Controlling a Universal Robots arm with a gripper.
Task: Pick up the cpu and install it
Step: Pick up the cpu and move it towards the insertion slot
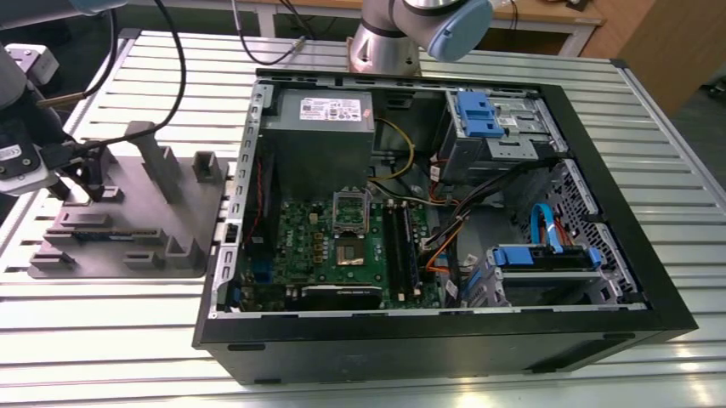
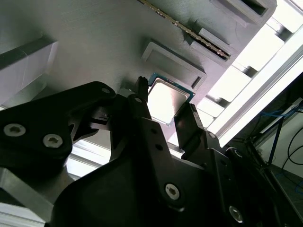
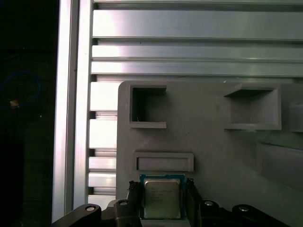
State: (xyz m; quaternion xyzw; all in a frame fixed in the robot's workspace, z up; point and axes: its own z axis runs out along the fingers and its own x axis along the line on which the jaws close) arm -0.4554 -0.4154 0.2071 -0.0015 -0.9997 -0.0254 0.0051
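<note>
**A:** What did the gripper [image 3: 162,185] have?

**B:** It hung low over the cpu [image 3: 162,199], which was held flat between its two sides in both wrist views. It was pinching the chip, not merely bracketing it. The cpu was held just over the grey fixture [image 3: 213,151] directly beneath the gripper.

**A:** How would the chip handle?

**B:** Light and stiff, I judged, with a smooth metal lid that could slip. The underside was probably delicate, so the two opposite edges of its green border seemed the place to hold it, kept level.

**A:** Any writing?

**B:** There were faint lines of print on the lid, too small to make out. Farther out lay the fixture's pockets [image 3: 147,106] and the slatted table [image 3: 189,28]. The open computer case [image 1: 454,340] stood well apart from the gripper. Inside it, the motherboard [image 1: 306,246] had a socket [image 1: 349,252] that looked unfilled. The power supply [image 1: 323,149] carried a white label [image 1: 326,108], equally unreadable.
</note>
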